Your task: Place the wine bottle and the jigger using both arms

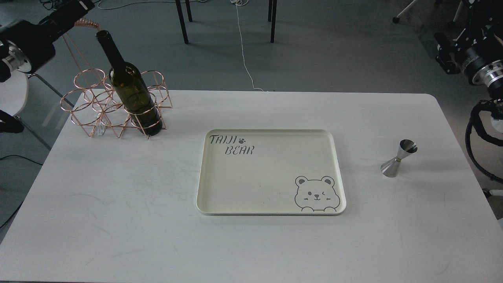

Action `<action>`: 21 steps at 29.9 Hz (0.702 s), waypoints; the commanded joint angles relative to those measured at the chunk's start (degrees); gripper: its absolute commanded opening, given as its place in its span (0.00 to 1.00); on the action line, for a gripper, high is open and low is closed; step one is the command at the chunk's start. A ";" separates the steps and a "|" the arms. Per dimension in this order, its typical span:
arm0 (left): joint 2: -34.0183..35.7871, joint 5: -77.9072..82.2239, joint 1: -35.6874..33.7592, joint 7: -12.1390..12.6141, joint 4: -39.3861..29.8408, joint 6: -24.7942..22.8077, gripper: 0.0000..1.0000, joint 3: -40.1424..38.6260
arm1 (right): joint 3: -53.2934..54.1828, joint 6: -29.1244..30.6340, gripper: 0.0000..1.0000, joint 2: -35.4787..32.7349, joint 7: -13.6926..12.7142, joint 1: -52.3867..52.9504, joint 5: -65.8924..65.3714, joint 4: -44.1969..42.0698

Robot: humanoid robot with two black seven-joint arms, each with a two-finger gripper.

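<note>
Standing in a copper wire rack [118, 106], the wine bottle [131, 88] was well apart from the jigger [399, 158] across the bench [118, 204]; the left pincer [80, 7] showed too dark to tell its opening, and the right pincer was in view at the top right.

Both black jointed arms [27, 39] are cut off by the side edges; the left pincer [80, 7] is too dark to read, the right pincer is in the picture, near the top right corner.

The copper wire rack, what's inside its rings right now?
The wine bottle stands in the front right ring of the copper wire rack. The other rings look empty. The wire hides little; only the table behind the bottle's dark glass is covered.
</note>
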 commanded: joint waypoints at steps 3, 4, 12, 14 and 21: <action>1.49 -17.57 0.97 -0.20 1.36 -0.61 0.98 0.43 | 0.60 -0.12 0.99 -0.21 0.12 -0.98 0.18 -0.24; 1.40 -20.12 1.41 -0.90 1.53 -0.61 0.98 0.35 | 0.78 -0.12 0.99 -0.21 0.12 -1.33 0.36 -0.32; -1.32 -46.21 5.80 -9.79 8.47 -9.64 0.98 0.35 | 1.48 0.50 0.99 -0.21 -1.37 -2.65 14.14 -2.78; -2.81 -52.36 6.68 -9.79 11.63 -11.84 0.98 0.26 | 1.57 0.67 0.99 -0.30 -1.82 -3.26 16.78 -2.78; -8.79 -69.70 8.62 -9.43 21.13 -19.59 0.98 0.17 | 2.01 2.34 0.99 0.22 -3.40 -5.37 23.12 -5.75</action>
